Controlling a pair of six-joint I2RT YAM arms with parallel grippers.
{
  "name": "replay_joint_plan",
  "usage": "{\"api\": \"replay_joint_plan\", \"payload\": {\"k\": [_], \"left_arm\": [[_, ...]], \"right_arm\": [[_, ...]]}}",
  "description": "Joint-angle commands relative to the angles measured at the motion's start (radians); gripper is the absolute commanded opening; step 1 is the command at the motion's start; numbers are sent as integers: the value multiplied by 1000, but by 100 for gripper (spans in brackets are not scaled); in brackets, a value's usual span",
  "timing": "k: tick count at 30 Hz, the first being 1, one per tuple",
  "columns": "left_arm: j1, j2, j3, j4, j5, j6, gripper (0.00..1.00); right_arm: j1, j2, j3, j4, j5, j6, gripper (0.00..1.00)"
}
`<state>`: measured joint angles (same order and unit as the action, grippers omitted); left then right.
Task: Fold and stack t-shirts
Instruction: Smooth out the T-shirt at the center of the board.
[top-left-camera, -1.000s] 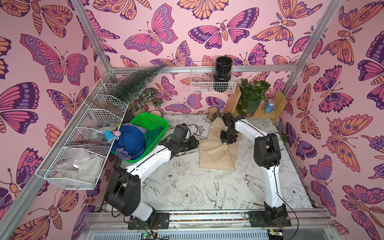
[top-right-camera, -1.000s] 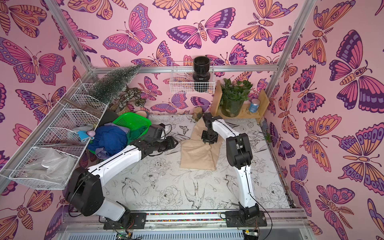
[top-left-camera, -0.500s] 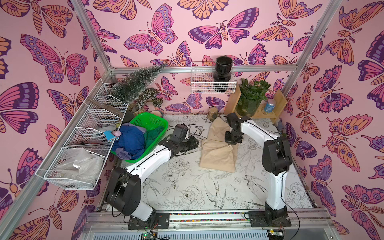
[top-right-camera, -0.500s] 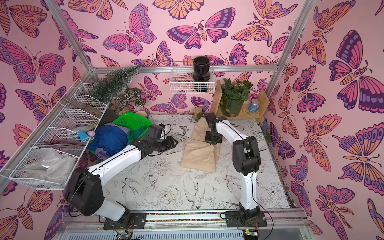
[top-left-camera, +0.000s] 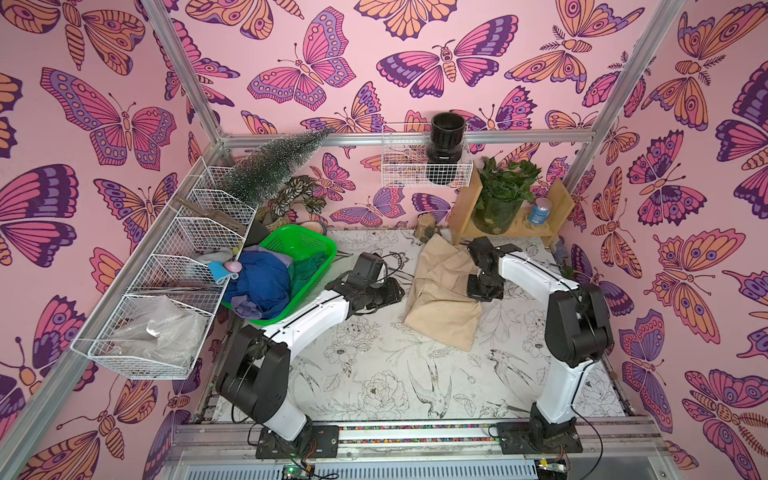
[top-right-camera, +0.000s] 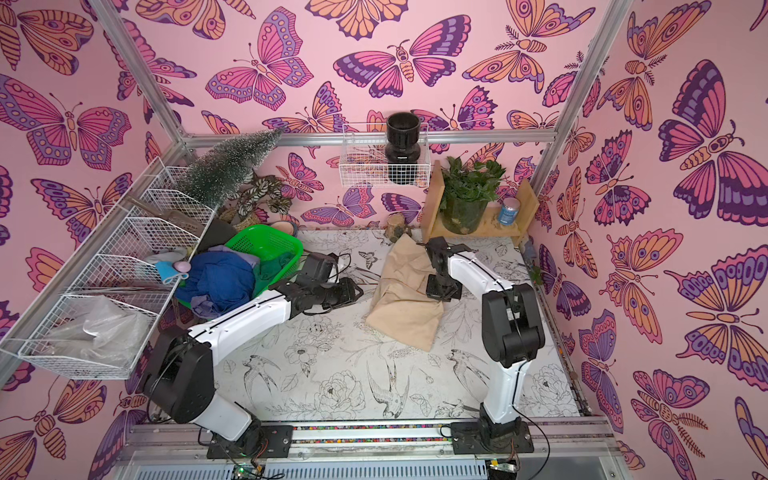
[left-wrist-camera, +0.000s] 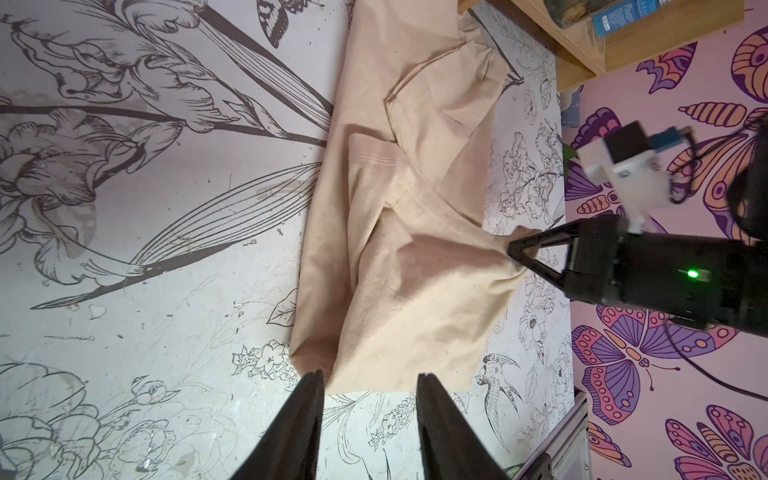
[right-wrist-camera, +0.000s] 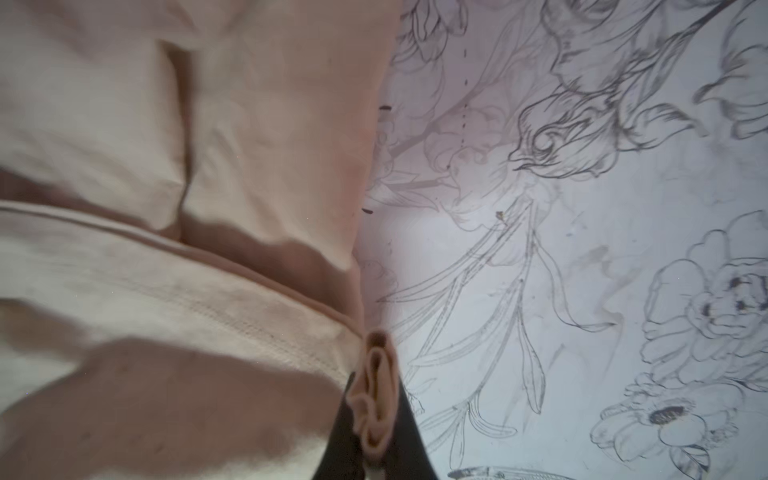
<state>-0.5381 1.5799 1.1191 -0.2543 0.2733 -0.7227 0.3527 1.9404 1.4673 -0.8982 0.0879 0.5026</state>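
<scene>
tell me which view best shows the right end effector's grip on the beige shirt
The left wrist view: it shows the right end effector side-on, tips shut on the hemmed edge of the beige shirt. The right wrist view shows only bunched cloth between blurred fingers. In both top views the pinch is hidden.

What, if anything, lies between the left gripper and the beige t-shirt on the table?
Nothing visible does. The left gripper is open, its tips close to the t-shirt's near edge, and only bare table shows around them. The right gripper is shut on the t-shirt's opposite edge, off that path.
</scene>
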Motion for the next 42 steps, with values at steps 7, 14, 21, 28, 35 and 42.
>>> {"api": "replay_joint_plan", "payload": {"k": [7,14,21,28,35,42], "left_arm": [[-10,-7,-24,17,-4,-2,44],[-8,38,19,43,-32,74,48],[-6,276,191,69,47,125,49],[-8,443,334,68,91,123,50],[-16,489,359,67,105,129,52],[-20,542,384,29,80,166,52]], "right_arm": [[-3,82,28,22,-52,39,23],[-3,-95,8,6,-25,31,43],[-3,-233,-91,-8,22,21,44],[-19,-308,-177,-21,60,13,44],[-47,-329,-220,-20,49,17,44],[-80,-361,-262,-16,47,15,44]]}}
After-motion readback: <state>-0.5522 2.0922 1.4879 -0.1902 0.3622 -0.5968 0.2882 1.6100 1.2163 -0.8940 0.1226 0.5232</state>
